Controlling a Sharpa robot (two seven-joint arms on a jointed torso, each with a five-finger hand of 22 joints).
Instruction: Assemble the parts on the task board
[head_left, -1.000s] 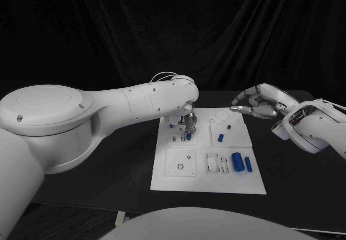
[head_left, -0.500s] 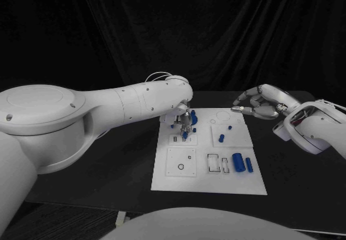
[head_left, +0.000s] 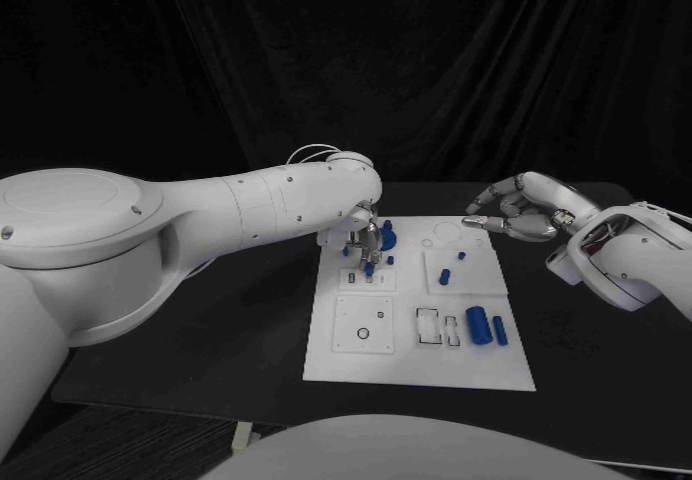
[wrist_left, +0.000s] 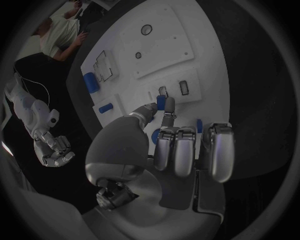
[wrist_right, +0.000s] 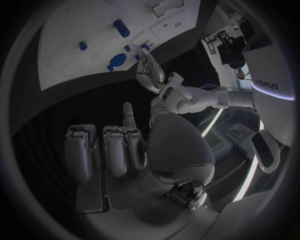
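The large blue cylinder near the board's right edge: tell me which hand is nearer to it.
Right. The left hand works over the board's far-left area, holding a small blue part. The right hand hovers off the board beyond its far-right corner, nearer to the large blue cylinder.

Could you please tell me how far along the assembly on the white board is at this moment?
Early, it seems. On the white task board, two blue cylinders lie loose. The left hand pinches a small blue part over the far-left panel; whether anything is seated there is unclear. The right hand hangs curled, holding nothing, beyond the board's far corner.
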